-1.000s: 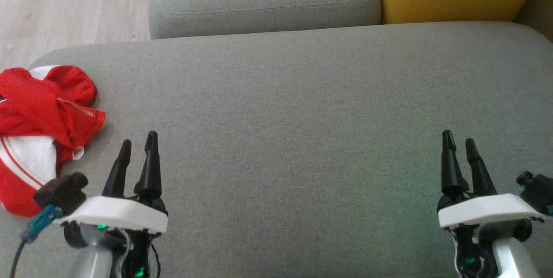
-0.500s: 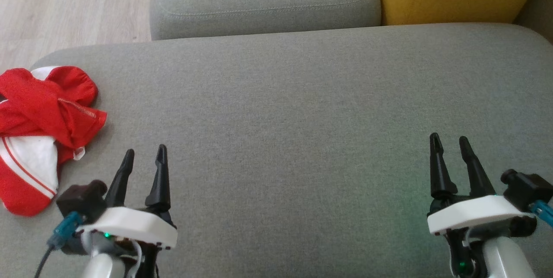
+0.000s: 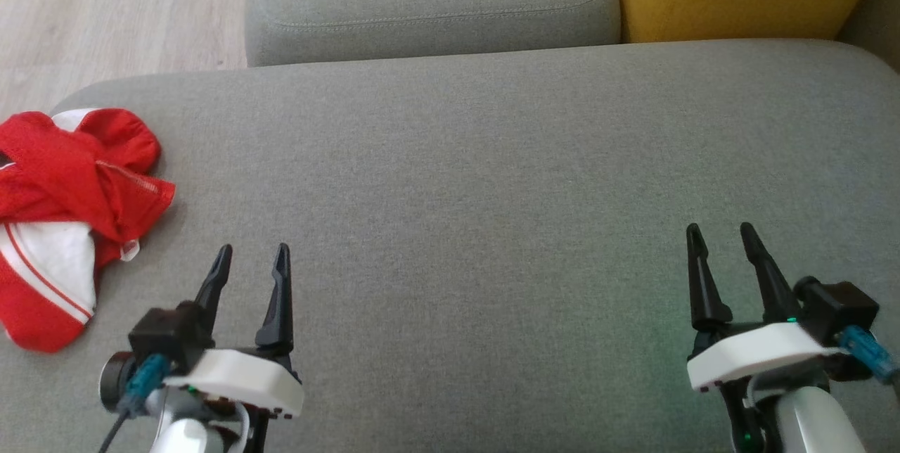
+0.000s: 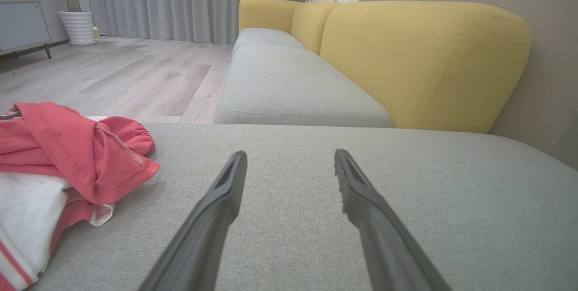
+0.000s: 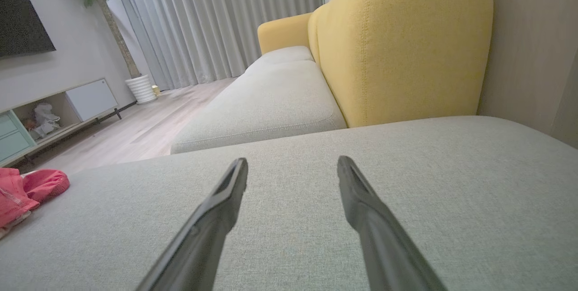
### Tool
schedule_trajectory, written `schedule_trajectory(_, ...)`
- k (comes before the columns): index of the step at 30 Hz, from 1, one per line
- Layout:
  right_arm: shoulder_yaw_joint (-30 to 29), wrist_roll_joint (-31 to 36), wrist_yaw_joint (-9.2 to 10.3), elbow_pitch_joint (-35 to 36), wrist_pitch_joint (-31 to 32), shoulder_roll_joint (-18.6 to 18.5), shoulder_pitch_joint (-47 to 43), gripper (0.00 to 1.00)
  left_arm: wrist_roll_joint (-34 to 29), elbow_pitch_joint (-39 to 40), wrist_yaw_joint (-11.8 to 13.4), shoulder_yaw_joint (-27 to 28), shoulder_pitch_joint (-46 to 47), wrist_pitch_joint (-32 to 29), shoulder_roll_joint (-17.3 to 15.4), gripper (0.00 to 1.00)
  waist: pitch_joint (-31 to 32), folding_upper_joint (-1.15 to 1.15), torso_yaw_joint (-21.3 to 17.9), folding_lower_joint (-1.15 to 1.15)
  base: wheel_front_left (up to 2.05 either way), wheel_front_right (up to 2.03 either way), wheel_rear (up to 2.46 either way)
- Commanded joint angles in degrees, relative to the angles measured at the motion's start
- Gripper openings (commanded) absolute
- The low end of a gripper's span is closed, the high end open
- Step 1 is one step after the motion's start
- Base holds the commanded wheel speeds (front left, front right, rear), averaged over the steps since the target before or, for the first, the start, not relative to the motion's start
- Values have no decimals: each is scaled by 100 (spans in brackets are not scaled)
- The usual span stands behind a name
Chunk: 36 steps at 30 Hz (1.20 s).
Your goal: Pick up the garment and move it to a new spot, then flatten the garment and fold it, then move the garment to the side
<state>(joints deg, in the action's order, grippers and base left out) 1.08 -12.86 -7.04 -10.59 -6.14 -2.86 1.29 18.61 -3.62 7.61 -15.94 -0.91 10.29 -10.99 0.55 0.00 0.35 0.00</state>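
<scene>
surface: grey sofa seat [image 3: 492, 179] | on it: crumpled red-white garment [image 3: 63, 214] at left edge | rest bare

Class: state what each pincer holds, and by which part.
Nothing is held. Left pincer and right pincer are open; the garment lies apart.

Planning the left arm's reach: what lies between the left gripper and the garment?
Bare grey cushion separates the left gripper from the garment, per the head view.
</scene>
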Motion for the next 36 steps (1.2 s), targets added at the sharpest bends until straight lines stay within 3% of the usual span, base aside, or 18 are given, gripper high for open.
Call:
schedule_trajectory(1,103,179,-37,192,-97,-42,93,100,-170,171,46,144,185,108,-146,100,1,0,3,0,0,0,0)
schedule_trajectory(10,177,638,-41,169,-137,-19,71,100,-611,48,111,101,147,259,-119,100,7,0,-1,0,0,0,0)
schedule_trajectory(23,267,894,-45,139,-241,-4,55,100,-963,-197,-34,333,67,471,156,100,0,0,5,0,0,0,0)
schedule_trajectory(36,272,597,-45,102,-217,-2,31,100,-964,-438,-212,565,63,471,343,100,0,0,9,0,0,0,0)
